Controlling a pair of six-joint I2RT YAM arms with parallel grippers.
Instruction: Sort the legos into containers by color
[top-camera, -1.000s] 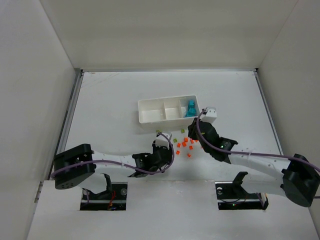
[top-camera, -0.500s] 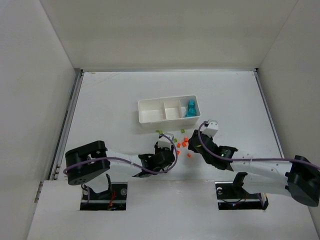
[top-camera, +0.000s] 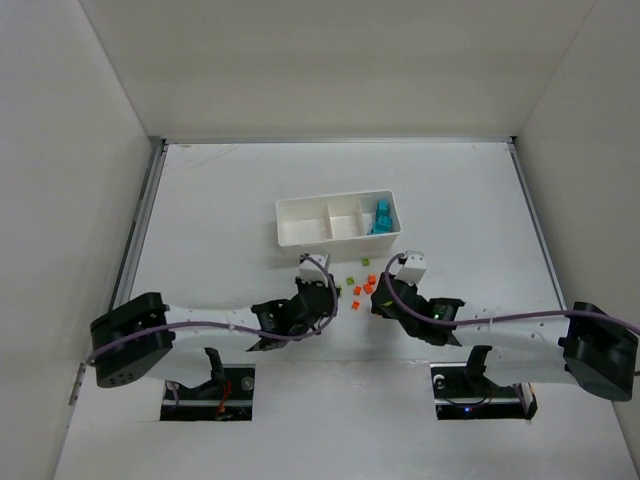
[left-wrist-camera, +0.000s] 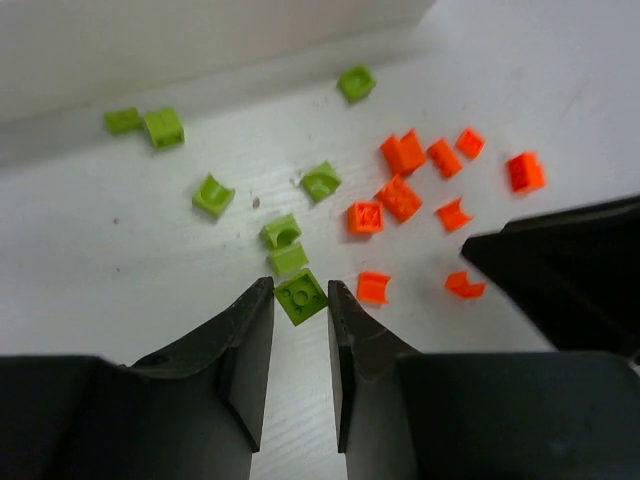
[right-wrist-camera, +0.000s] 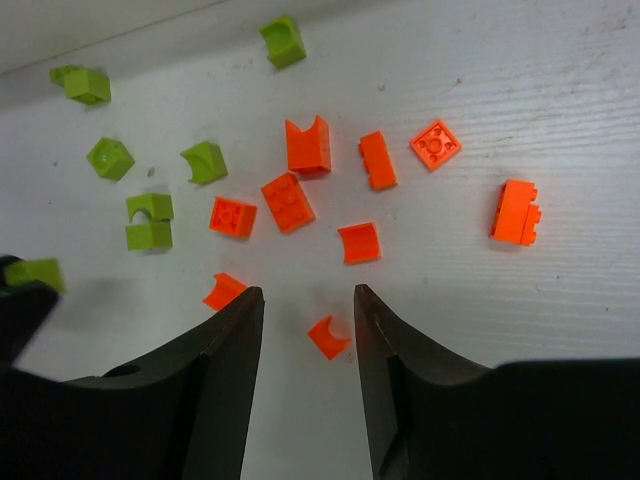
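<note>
Where the left fingers (left-wrist-camera: 245, 350) end, their matte black tips are closed on a lime green brick (left-wrist-camera: 300, 297), a flat square with a round stud ring on top, which fills the narrow gap between them. Just past the tips lie two more lime pieces (left-wrist-camera: 285, 245), one notched like an arch. An orange-red arch piece (left-wrist-camera: 373, 287) sits just beside the right-hand tip.

Nearby, the right fingers (right-wrist-camera: 215, 370) stand apart, gripping nothing. A small orange-red curved piece (right-wrist-camera: 329, 338) lies on the table (right-wrist-camera: 560, 300) between their tips, touching neither. Another orange-red scrap (right-wrist-camera: 224, 290) rests just off the left-hand tip.

Farther out from both pairs of fingers, glossy orange-red bricks (right-wrist-camera: 300, 180), some studded squares and some scooped arches, scatter ahead and to the right. Lime green bricks (right-wrist-camera: 150, 200) spread to the left. The table is white with a fine wood-like grain.

Beyond the scatter, in the top view, stands the white plastic tray (top-camera: 320, 243), low-walled with three compartments side by side. Teal bricks (top-camera: 382, 218) fill the right-hand one.
</note>
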